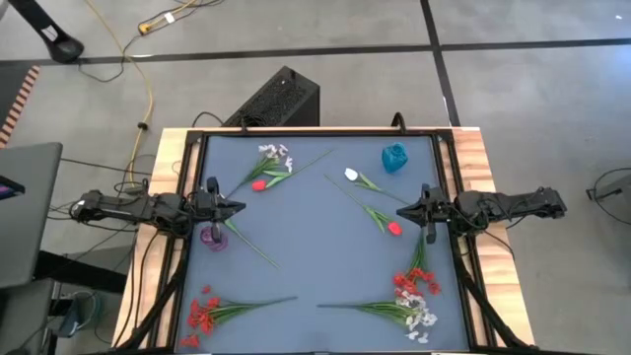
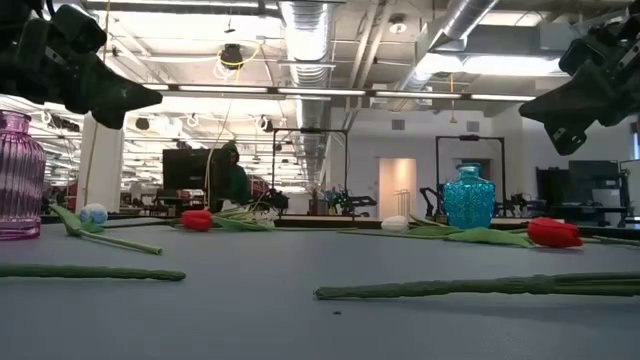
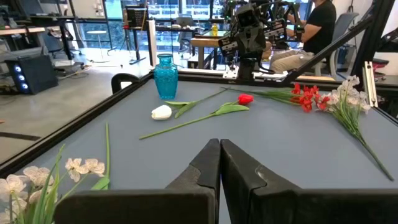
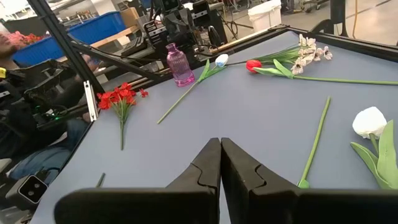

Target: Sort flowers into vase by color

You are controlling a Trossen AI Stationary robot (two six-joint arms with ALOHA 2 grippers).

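Flowers (image 1: 271, 168) lie scattered across the worktop (image 1: 315, 242), none yet in the purple vase (image 1: 214, 236) or blue vase (image 1: 394, 157). Left tool (image 1: 237, 207) and right tool (image 1: 402, 211) hover at mid-edges, pinched together, empty. Sorting hasn't begun; next, spread one tool over a stem.

Both grippers, left (image 1: 237, 207) & right (image 1: 402, 211), closed, raised at table sides.
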